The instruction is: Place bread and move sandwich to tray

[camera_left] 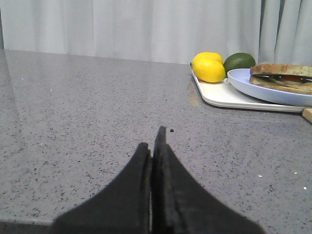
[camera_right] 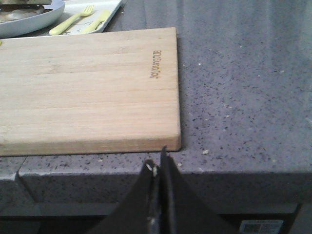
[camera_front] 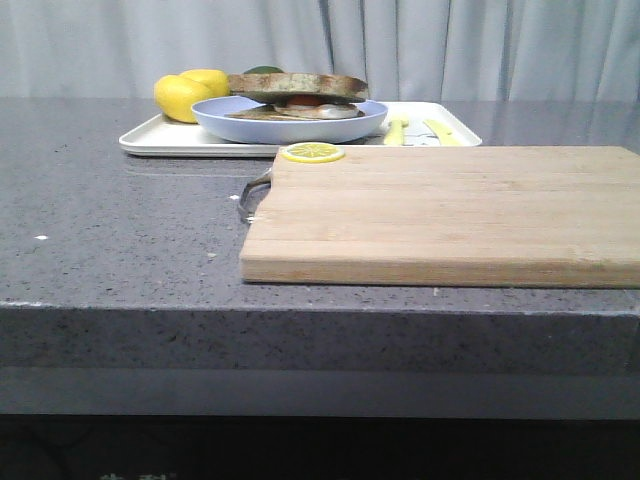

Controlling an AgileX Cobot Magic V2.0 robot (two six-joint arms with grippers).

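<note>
In the upper middle of the front view, the tray (camera_front: 150, 140) held the blue plate (camera_front: 290, 125) with the sandwich (camera_front: 298, 90), bread on top, plus two lemons (camera_front: 182, 97) and yellow cutlery (camera_front: 396, 128). Left gripper (camera_left: 155, 146) and right gripper (camera_right: 158, 165) were both pressed together, holding nothing.

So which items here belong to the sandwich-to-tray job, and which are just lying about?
Job: sandwich on the blue plate, white tray under it, both grippers.

Lying about: cutting board, lemon slice, lemons, green fruit, yellow cutlery.
</note>
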